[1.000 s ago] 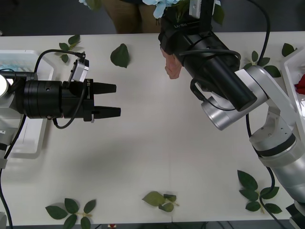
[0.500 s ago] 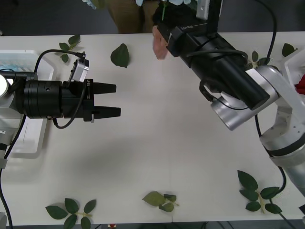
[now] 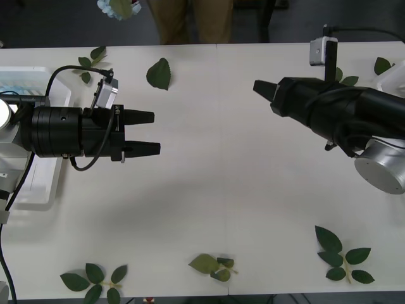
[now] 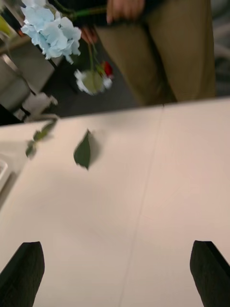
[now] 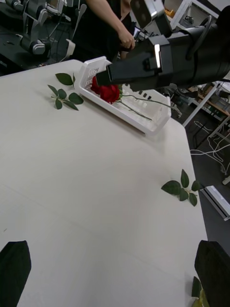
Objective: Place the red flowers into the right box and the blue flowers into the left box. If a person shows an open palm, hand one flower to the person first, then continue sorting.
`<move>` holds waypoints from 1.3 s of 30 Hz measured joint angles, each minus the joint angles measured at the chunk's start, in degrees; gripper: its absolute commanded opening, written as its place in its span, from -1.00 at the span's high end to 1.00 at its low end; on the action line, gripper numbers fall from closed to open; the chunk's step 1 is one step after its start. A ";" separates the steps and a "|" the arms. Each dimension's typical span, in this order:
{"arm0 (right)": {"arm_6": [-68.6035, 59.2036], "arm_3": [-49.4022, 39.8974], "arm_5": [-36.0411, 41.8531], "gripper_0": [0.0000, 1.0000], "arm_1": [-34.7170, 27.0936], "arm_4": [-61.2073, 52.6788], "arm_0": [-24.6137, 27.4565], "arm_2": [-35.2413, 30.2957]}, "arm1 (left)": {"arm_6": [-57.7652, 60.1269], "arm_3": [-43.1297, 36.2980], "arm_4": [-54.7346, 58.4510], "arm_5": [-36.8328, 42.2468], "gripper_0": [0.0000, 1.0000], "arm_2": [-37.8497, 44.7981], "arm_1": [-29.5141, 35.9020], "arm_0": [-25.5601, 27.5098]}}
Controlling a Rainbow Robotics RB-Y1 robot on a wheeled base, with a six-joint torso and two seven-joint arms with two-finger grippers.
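A person beyond the table's far edge holds a pale blue flower (image 4: 50,31) by its stem in a bare hand (image 4: 124,8). My right gripper (image 3: 257,87) hovers over the table's right half, open and empty, pointing left; the left wrist view catches it (image 5: 103,76) in front of the right box (image 5: 143,125). Red flowers (image 5: 108,91) lie in that box, whose rim (image 3: 391,77) is at the right edge. My left gripper (image 3: 155,133) hangs open and empty over the left half. The left box (image 3: 38,71) sits at the left edge.
Loose green leaves lie about: one large leaf (image 3: 159,73) near the far edge, sprigs at the front left (image 3: 95,278), front middle (image 3: 212,265) and front right (image 3: 342,253). Another pale bloom (image 3: 114,7) hangs past the far edge.
My right arm has drawn back from the far edge to the right, its gripper now empty. The blue flower it held up is in the person's hand, which has withdrawn. The left arm stayed still.
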 measured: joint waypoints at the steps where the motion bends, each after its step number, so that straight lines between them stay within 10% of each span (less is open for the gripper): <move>1: 1.65 -0.04 3.19 -0.76 0.02 -2.83 -0.10 -0.05 | 0.00 0.00 0.00 0.00 -1.00 0.00 0.00 0.00; 8: 30.11 0.54 23.10 -0.77 5.73 -14.59 -0.62 -5.56 | 0.00 0.00 0.00 0.00 -1.00 0.00 -0.01 0.00; 22: 111.93 28.67 28.38 -0.77 19.59 -62.71 -0.60 -17.89 | 0.00 -0.01 0.01 -0.01 -1.00 0.00 -0.01 0.00; 39: 105.31 32.89 32.35 -0.77 21.02 -73.70 -0.59 -17.89 | 0.00 -0.01 0.01 -0.01 -1.00 0.00 -0.01 0.00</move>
